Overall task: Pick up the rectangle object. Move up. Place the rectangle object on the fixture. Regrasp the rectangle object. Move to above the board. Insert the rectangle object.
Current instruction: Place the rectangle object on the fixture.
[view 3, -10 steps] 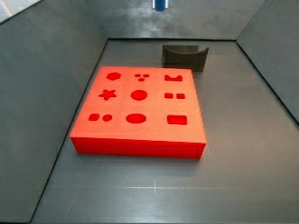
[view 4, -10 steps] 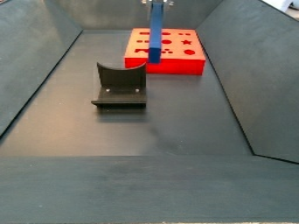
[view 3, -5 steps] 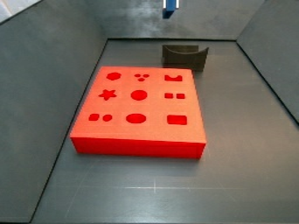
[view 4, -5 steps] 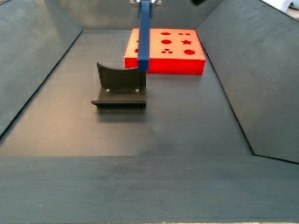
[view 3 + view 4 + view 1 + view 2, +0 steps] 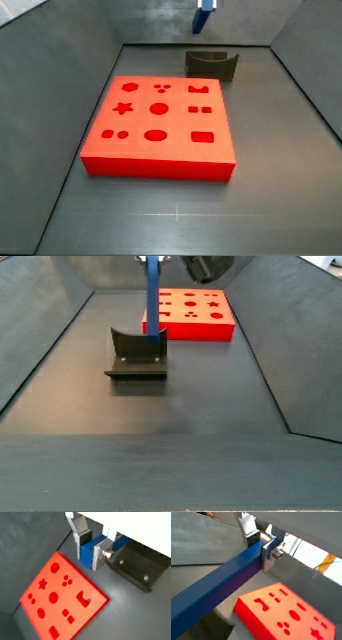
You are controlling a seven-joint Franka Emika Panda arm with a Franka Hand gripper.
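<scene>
My gripper (image 5: 92,554) is shut on the rectangle object (image 5: 89,551), a long blue bar, near its upper end; the silver fingers (image 5: 102,556) clamp both sides. In a wrist view the bar (image 5: 218,587) runs long from the gripper (image 5: 260,546). In a side view it hangs tilted (image 5: 151,296), its lower end higher than the notch of the dark fixture (image 5: 138,354). In a side view the bar (image 5: 205,14) is high over the fixture (image 5: 213,64). The red board (image 5: 160,125) lies flat beside the fixture and shows in the other views (image 5: 194,314) (image 5: 60,597) (image 5: 288,614).
Grey sloping walls (image 5: 60,70) enclose the dark floor (image 5: 174,426) on all sides. A dark part of the arm (image 5: 207,266) shows at the upper edge of a side view. The fixture (image 5: 137,564) stands close to the board's end.
The gripper has carried the blue bar sideways, away from over the board and toward the fixture. The bar has tilted, still in the same grip.
</scene>
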